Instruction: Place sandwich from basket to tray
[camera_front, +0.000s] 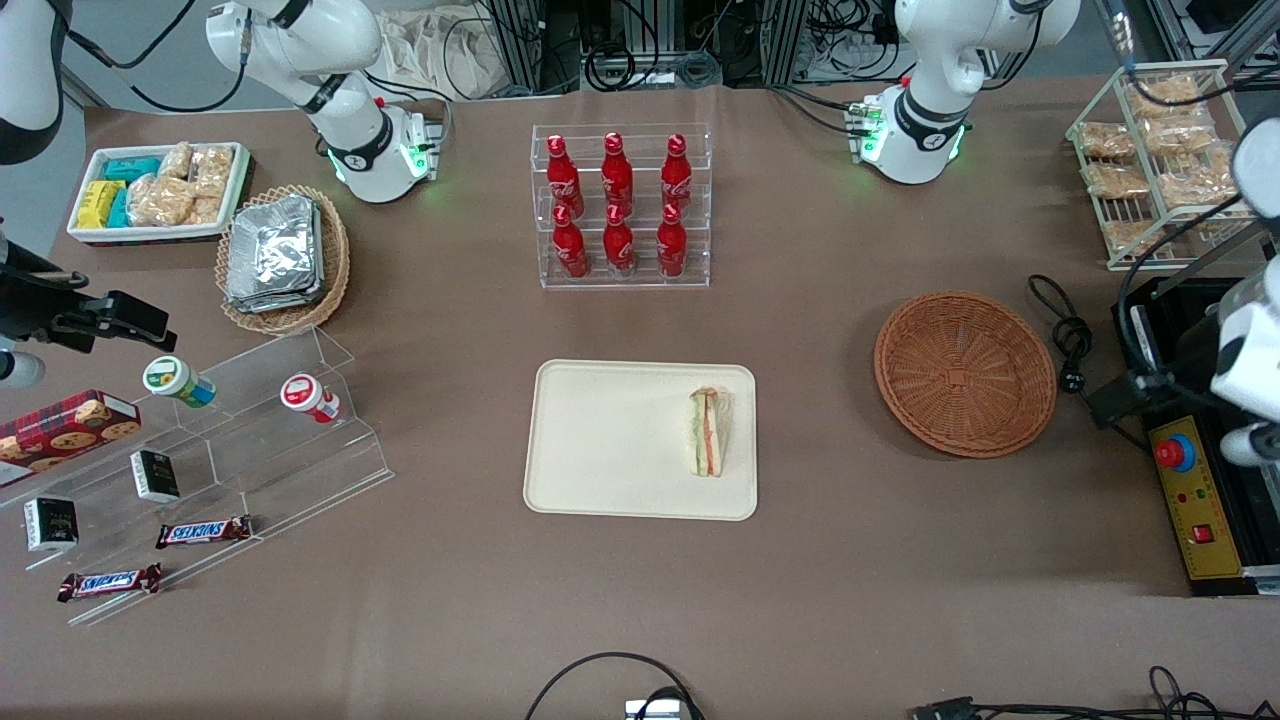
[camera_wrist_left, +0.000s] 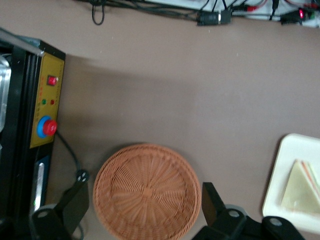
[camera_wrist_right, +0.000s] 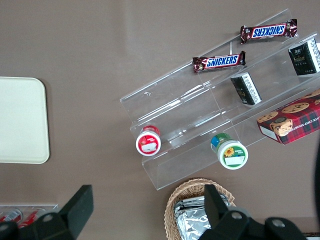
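The small triangular sandwich (camera_front: 707, 432) of pale bread with orange and green filling lay on the flat cream rectangular tray (camera_front: 600, 440), near the rim facing the wicker basket and well apart from my jaws. Bare brown tabletop (camera_front: 815, 400) separated the tray from the round reddish-brown wicker basket (camera_front: 965, 372). My gripper (camera_wrist_left: 143, 192) hovered above that basket, jaws spread wide.

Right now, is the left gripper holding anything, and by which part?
Nothing. The gripper is open above the empty basket, nothing between its fingers. The sandwich lies on the tray.
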